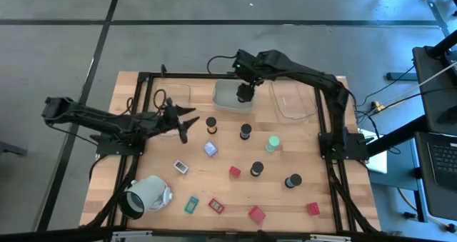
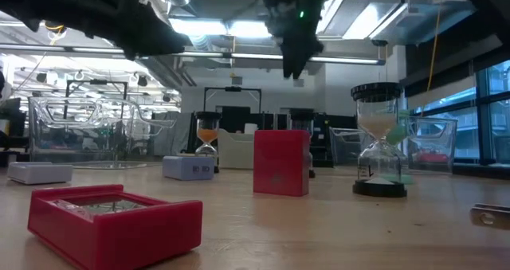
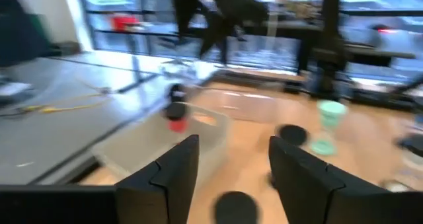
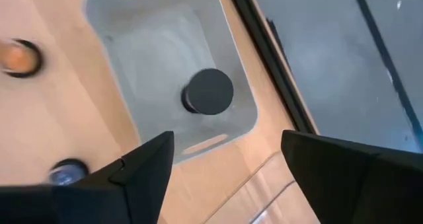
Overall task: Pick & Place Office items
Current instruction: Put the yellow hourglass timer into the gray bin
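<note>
1. Hovering over the middle grey tray (image 1: 230,98) at the surface's far edge, the right pincer (image 1: 245,93) holds its fingers apart, empty.
2. Beneath it, a black-capped sandglass (image 4: 207,91) stands upright inside that tray.
3. The left pincer (image 1: 184,121) is open too, gripping nothing, raised above the surface's left part.
4. Nearby stand the orange-sand sandglass (image 1: 211,123) and another black one (image 1: 245,132).
5. Farther out lie the green-topped sandglass (image 1: 273,143), pale blue cube (image 1: 211,149) and red blocks (image 1: 256,214).
</note>
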Robot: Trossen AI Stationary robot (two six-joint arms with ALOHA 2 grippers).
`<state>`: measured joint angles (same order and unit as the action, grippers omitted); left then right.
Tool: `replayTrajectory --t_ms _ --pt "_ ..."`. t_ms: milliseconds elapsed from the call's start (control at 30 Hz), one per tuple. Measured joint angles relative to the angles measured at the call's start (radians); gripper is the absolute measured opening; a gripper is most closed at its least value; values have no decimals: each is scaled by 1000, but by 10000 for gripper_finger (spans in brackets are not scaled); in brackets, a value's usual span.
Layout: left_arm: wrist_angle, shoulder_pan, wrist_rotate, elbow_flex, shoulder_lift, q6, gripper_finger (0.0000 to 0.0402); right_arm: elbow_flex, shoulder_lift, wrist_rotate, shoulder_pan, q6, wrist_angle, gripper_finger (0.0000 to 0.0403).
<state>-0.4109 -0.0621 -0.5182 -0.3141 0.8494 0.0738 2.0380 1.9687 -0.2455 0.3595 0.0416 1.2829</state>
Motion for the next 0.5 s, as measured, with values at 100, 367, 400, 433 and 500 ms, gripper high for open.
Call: replayTrajectory --t_ms 100,367,400,433,500 --pt "-47 33 71 -1 44 -3 211 0 -54 0 -27 2 3 274" --pt "61 102 156 -177 259 -60 275 0 -183 -3 -94 81 49 272" --pt "108 106 156 -216 300 -60 278 0 -197 -16 -102 88 60 272" --pt "160 111 155 -257 340 -60 280 0 -209 -43 -112 100 68 272" --pt "271 113 153 -335 408 -51 281 0 -231 -112 -130 125 84 272"
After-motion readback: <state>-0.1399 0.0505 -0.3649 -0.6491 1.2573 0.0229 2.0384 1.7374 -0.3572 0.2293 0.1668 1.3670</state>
